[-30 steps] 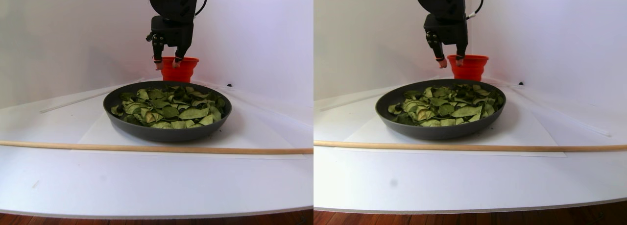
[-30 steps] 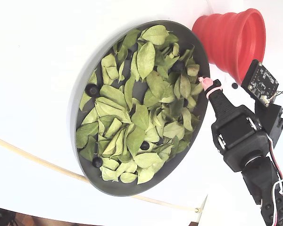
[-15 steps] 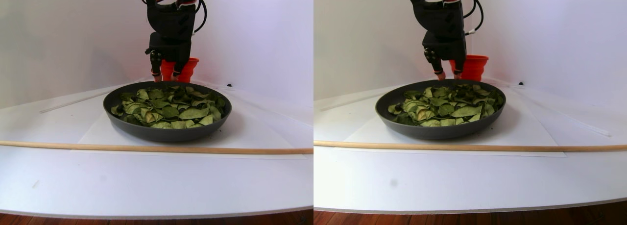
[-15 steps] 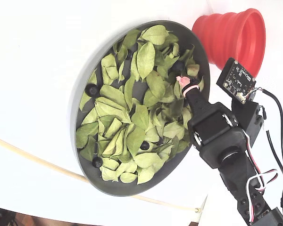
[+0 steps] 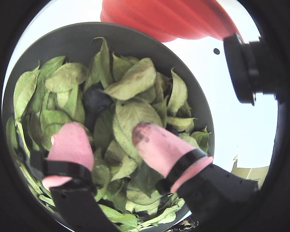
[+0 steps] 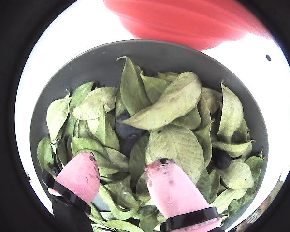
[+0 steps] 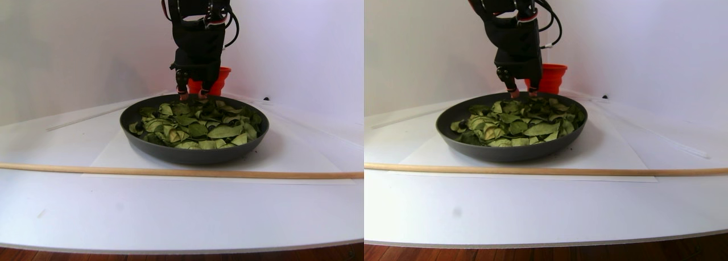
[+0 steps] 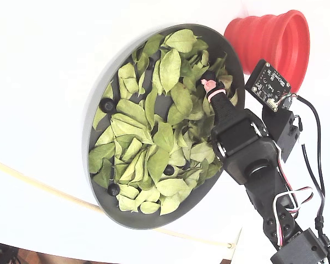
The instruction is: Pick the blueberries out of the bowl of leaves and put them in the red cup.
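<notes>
Change since earlier frames: the hand (image 8: 207,82), formerly level with the red cup (image 8: 275,41), has come down and forward over the bowl (image 8: 99,85), its pink tips now at leaf height on the side nearest the cup.

A wrist view: both pink fingertips (image 5: 70,142) stand slightly apart, nothing between them. One blueberry (image 5: 95,101) lies ahead of the gap, half hidden among the leaves (image 5: 135,79). The cup (image 5: 169,17) fills the top edge beyond the bowl rim (image 5: 53,36).

Another wrist view: the same berry (image 6: 127,130) shows dark under a large leaf (image 6: 171,104); a second berry (image 6: 221,158) sits to the right near the bowl wall. Hand (image 6: 123,186) slightly open, empty.

Stereo pair view: hand (image 7: 193,93) low at the far side of the bowl (image 7: 193,153), tips just at the leaves (image 7: 199,127); cup (image 7: 219,79) behind; a wooden rod (image 7: 170,172) lies across the tabletop (image 7: 170,215).

Fixed view: further berries lie well apart from the hand, one at the left edge (image 8: 106,104), two lower down (image 8: 168,170), (image 8: 113,189).

Handling, judged: berries small, round, light, soft-skinned, likely to roll or bruise; best pinched gently across the widest part, from above. Leaves dry, featherweight, liable to be caught up with the berry or to shift and cover it.
</notes>
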Robot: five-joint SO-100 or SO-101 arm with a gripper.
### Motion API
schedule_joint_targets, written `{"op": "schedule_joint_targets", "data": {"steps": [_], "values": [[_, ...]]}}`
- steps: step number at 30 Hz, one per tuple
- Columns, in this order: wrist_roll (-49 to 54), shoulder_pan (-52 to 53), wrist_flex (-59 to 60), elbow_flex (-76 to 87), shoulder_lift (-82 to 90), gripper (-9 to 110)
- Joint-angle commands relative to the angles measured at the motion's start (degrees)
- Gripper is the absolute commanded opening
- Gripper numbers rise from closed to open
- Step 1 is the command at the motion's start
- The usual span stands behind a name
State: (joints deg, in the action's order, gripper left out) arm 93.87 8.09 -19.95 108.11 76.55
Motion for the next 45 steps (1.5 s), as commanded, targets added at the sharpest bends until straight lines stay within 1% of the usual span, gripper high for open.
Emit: {"op": "schedule_joint_targets", "data": {"steps": [1,12,25,45], "values": [[-0.6,1.2,-1.3,-4.1,0.6,19],[-1.7,1.6,-2.7,-6.9,-2.6,19],[-2.8,1.8,-8.1,-8.2,-6.7,20],[-4.9,1.1,-11.3,-11.1,-11.0,21]]}}
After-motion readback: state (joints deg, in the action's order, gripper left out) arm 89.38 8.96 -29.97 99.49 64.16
